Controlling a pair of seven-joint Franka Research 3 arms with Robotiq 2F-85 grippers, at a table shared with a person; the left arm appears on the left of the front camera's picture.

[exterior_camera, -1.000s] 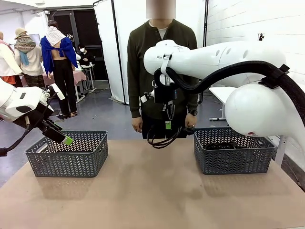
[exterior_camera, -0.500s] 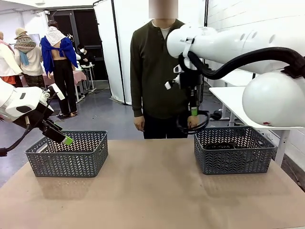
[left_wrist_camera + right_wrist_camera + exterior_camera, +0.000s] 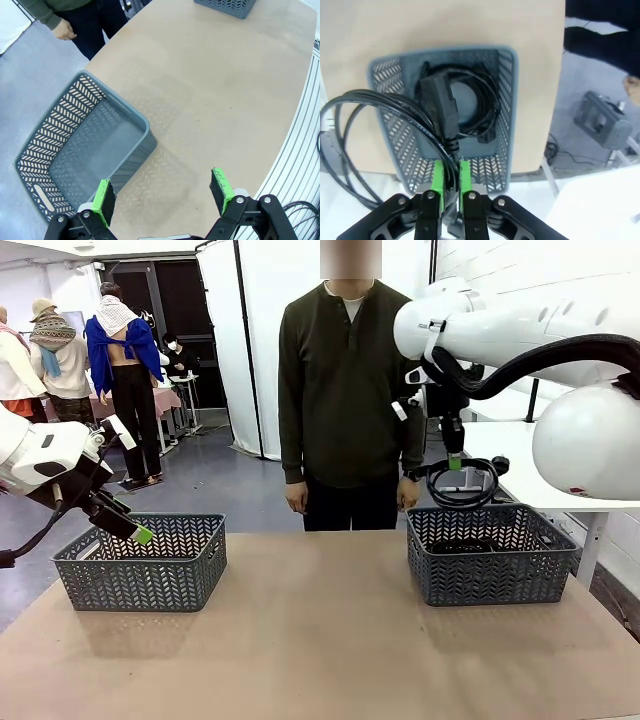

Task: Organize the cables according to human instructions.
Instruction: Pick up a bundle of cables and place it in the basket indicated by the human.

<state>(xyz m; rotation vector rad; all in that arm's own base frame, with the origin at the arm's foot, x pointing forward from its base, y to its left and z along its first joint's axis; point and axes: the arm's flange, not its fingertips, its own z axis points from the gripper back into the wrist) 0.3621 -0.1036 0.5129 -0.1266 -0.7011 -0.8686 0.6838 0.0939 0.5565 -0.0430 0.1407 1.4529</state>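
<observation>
A black cable bundle [image 3: 463,486] hangs in loops above the right grey basket [image 3: 490,580], with my right gripper [image 3: 455,462] shut on it. In the right wrist view the gripper [image 3: 451,181] pinches the cord just below a black plug [image 3: 440,106], and the loops [image 3: 362,117] spill to the left. Another coiled cable [image 3: 479,114] lies inside the basket [image 3: 511,100] underneath. My left gripper [image 3: 140,533] hovers open at the near left corner of the left basket [image 3: 150,570]; nothing sits between its fingers [image 3: 104,199]. That basket [image 3: 45,145] holds nothing.
The human [image 3: 345,390] stands at the table's far edge between the baskets, arms down, one hand [image 3: 64,34] near the right basket. The brown tabletop [image 3: 310,640] lies bare between the baskets. A white table [image 3: 520,455] stands behind the right basket.
My right arm swung the cable bundle from in front of the person's middle rightward and up, to above the right basket. The left arm has stayed put.
</observation>
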